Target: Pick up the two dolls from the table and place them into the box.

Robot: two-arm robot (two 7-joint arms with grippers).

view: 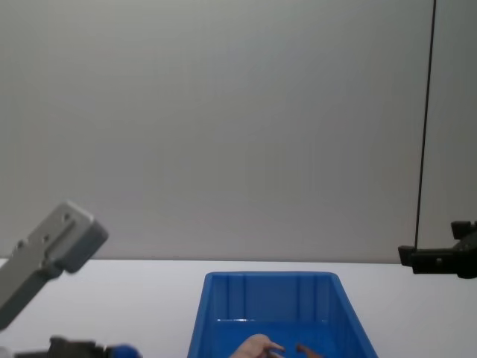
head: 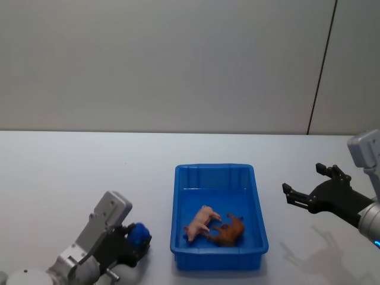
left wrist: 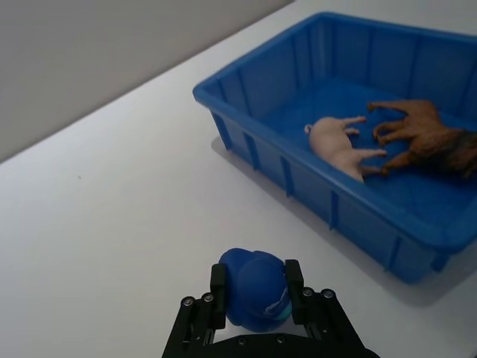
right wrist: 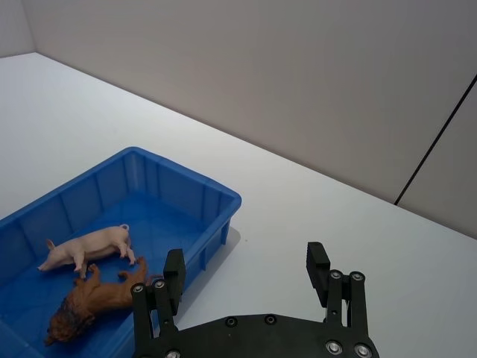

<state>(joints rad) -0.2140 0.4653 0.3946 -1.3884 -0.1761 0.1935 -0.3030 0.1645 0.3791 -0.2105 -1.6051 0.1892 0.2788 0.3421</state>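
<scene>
The blue box (head: 177,202) (left wrist: 253,82) (right wrist: 186,175) (view: 268,280) stands on the white table (head: 59,172), near its front. Two dolls lie side by side inside it, a peach pig (head: 200,222) (left wrist: 339,144) (right wrist: 86,248) and a brown lion (head: 228,231) (left wrist: 425,134) (right wrist: 89,302). My left gripper (head: 138,240) (left wrist: 256,291) is low over the table, left of the box, shut on a rounded dark blue toy (head: 140,233) (left wrist: 253,287). To the right of the box, my right gripper (head: 303,181) (right wrist: 246,257) hovers open with nothing in it.
Bare white tabletop surrounds the box on all sides. A grey wall (head: 178,59) closes off the back, with a dark vertical seam (head: 320,65) at the right.
</scene>
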